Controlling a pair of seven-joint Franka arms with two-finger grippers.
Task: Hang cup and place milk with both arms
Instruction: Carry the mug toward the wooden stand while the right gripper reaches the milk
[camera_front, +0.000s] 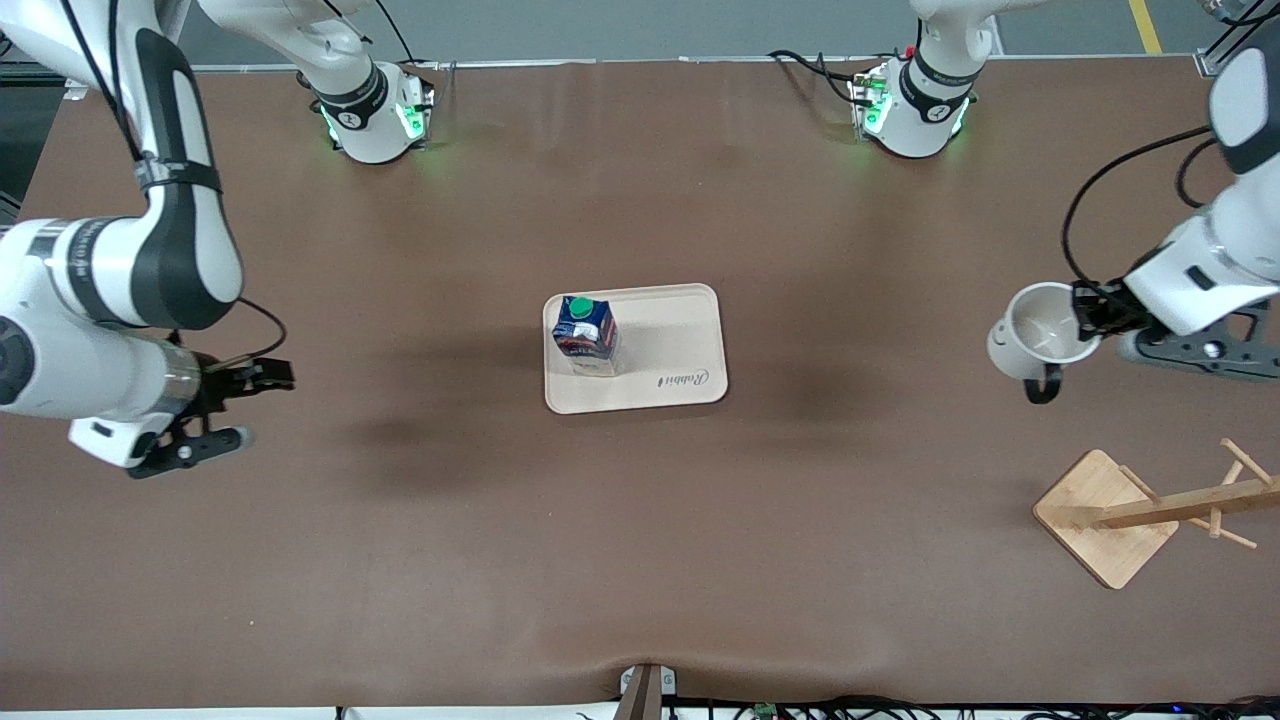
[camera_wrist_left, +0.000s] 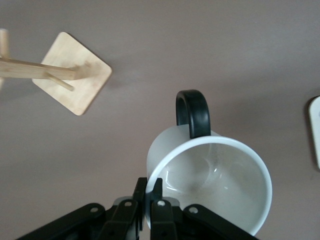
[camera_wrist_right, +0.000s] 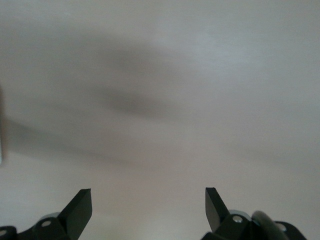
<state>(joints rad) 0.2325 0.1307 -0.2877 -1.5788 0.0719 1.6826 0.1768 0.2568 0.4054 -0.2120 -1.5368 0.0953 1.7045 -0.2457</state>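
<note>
The white cup (camera_front: 1038, 337) with a black loop handle hangs in the air over the table at the left arm's end, its mouth up and its handle toward the front camera. My left gripper (camera_front: 1088, 315) is shut on the cup's rim; the left wrist view shows the cup (camera_wrist_left: 215, 185) pinched at its rim between the fingers (camera_wrist_left: 141, 197). The dark blue milk carton (camera_front: 586, 333) with a green cap stands upright on a pale tray (camera_front: 670, 350) at mid table. My right gripper (camera_front: 262, 378) is open and empty over bare table at the right arm's end, and it also shows in the right wrist view (camera_wrist_right: 148, 205).
A wooden cup rack (camera_front: 1150, 513) with a square base and pegs stands at the left arm's end, nearer to the front camera than the cup; it also shows in the left wrist view (camera_wrist_left: 65, 72). A brown cloth covers the table (camera_front: 640, 560).
</note>
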